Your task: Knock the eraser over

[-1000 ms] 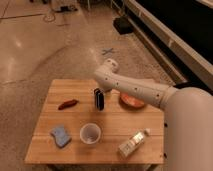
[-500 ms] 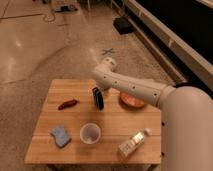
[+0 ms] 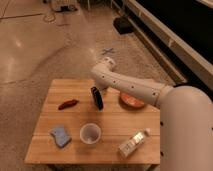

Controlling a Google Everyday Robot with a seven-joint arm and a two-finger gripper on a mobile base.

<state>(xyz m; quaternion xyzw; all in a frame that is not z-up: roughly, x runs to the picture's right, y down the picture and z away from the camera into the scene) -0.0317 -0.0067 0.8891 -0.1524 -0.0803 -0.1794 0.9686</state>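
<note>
The eraser (image 3: pixel 96 98) is a small black block with a pale edge, near the middle of the wooden table (image 3: pixel 115 125). It leans tilted, its top toward the left. My gripper (image 3: pixel 101 89) is at the end of the white arm, right beside the eraser's upper right side and seemingly touching it. The arm reaches in from the right and hides the gripper's tips.
A red chili-shaped thing (image 3: pixel 68 104) lies at the left. A blue spongy pad (image 3: pixel 61 135) is at the front left. A white cup (image 3: pixel 90 134) stands in front of the eraser. A small bottle (image 3: pixel 132 143) lies at the front right. An orange bowl (image 3: pixel 132 101) sits under the arm.
The eraser stood upright a second ago and now leans over to the left. The gripper has moved slightly left against it.
</note>
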